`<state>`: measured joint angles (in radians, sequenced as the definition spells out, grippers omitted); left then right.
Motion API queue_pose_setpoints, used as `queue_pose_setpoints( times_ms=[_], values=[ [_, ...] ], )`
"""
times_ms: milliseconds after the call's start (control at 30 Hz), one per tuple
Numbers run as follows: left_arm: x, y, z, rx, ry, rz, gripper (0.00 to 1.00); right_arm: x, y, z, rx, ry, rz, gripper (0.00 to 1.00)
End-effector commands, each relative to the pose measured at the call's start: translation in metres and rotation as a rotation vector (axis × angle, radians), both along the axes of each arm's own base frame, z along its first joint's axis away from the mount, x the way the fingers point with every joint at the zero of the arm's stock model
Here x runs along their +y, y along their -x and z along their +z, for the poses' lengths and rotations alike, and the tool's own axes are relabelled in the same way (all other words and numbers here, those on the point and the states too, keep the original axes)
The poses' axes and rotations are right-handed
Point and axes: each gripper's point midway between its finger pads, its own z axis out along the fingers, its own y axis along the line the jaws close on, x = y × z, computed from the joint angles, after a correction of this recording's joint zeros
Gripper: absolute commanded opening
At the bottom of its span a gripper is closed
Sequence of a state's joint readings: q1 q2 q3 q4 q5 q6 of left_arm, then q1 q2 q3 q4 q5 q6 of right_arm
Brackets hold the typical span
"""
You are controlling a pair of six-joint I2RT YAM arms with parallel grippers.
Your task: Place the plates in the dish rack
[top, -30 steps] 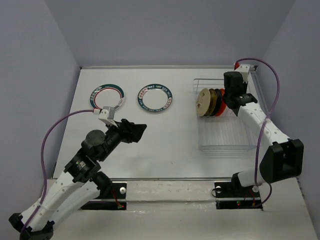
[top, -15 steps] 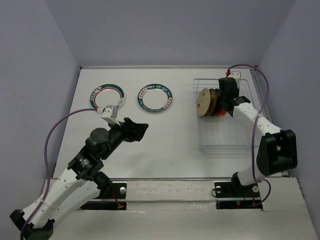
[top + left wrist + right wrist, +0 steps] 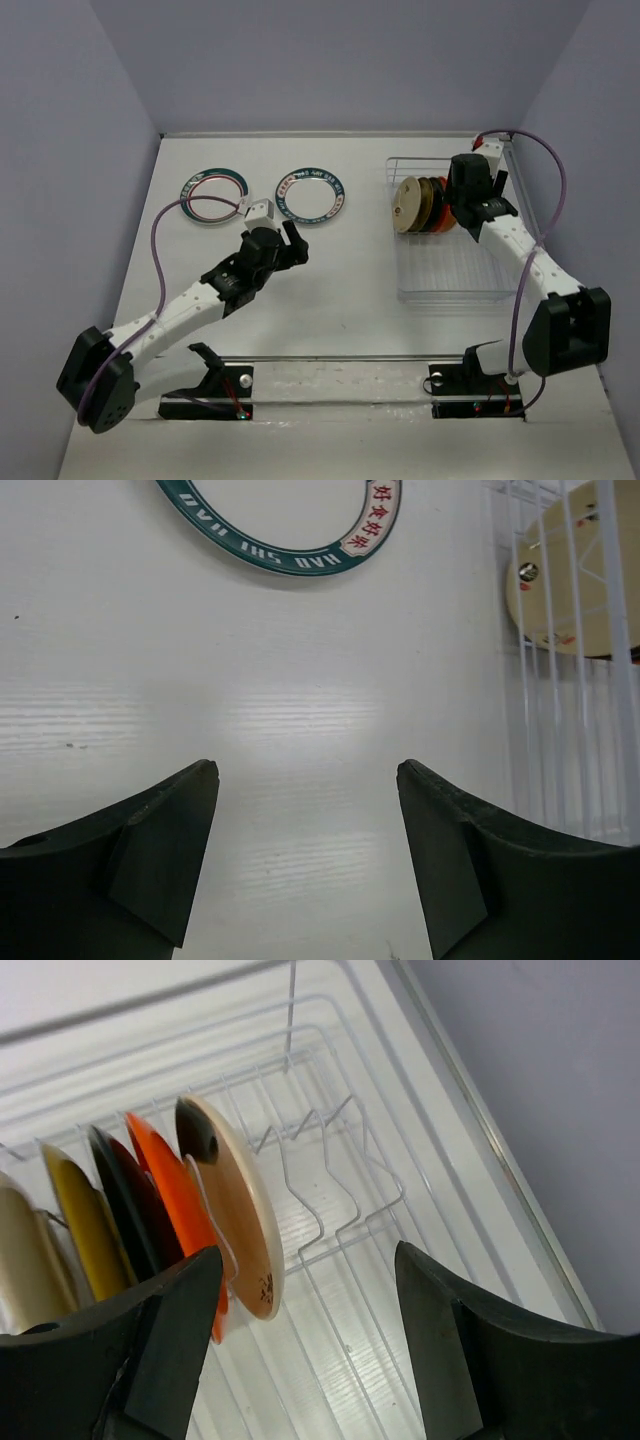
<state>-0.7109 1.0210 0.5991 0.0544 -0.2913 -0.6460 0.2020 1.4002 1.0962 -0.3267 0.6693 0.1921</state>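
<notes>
Since a second ago the left arm [image 3: 190,305] has swung away from the left-hand patterned plate [image 3: 213,192] and now reaches across the desk [image 3: 340,270] toward the right-hand patterned plate [image 3: 310,195]. The right jaws, closed then, are now parted.

The left jaws are spread wide with only bare desk between them. They sit near the right-hand patterned plate, on its near side, and do not touch it. In the left wrist view its green rim lies ahead of the fingertips [image 3: 195,790]. Both patterned plates lie flat on the desk, well apart from the dish rack [image 3: 450,285].

The right arm [image 3: 520,250] hangs over the far end of the rack. Its jaws are spread and pinch nothing. Five plates stand on edge between the tines in a close row at that far end: a cream plate [image 3: 406,205] on the left, then the amber-yellow plate [image 3: 85,1230], the black plate [image 3: 125,1200], the orange plate [image 3: 175,1195] and a second cream plate [image 3: 240,1220]. That last plate is just ahead of the right arm's left finger [image 3: 170,1320]. The near part of the rack holds no plates.
</notes>
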Motion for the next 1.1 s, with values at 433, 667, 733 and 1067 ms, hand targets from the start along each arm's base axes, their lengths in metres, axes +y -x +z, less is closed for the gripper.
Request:
queue_pose_setpoints(
  times_ms=[433, 667, 733, 1067],
  values=[
    [0.025, -0.164, -0.038, 0.047, 0.024, 0.335, 0.74, 0.062, 0.070, 0.118, -0.421, -0.372, 0.365, 0.76],
    [0.009, -0.195, -0.080, 0.119, 0.095, 0.305, 0.71, 0.085, 0.082, 0.121, -0.405, -0.442, 0.490, 0.76],
    [0.005, -0.201, -0.090, 0.134, 0.111, 0.300, 0.65, 0.092, 0.084, 0.119, -0.396, -0.467, 0.517, 0.76],
    [0.018, -0.199, -0.073, 0.052, 0.193, 0.353, 0.06, 0.130, 0.102, 0.140, -0.403, -0.606, 0.706, 0.76]
  ],
)
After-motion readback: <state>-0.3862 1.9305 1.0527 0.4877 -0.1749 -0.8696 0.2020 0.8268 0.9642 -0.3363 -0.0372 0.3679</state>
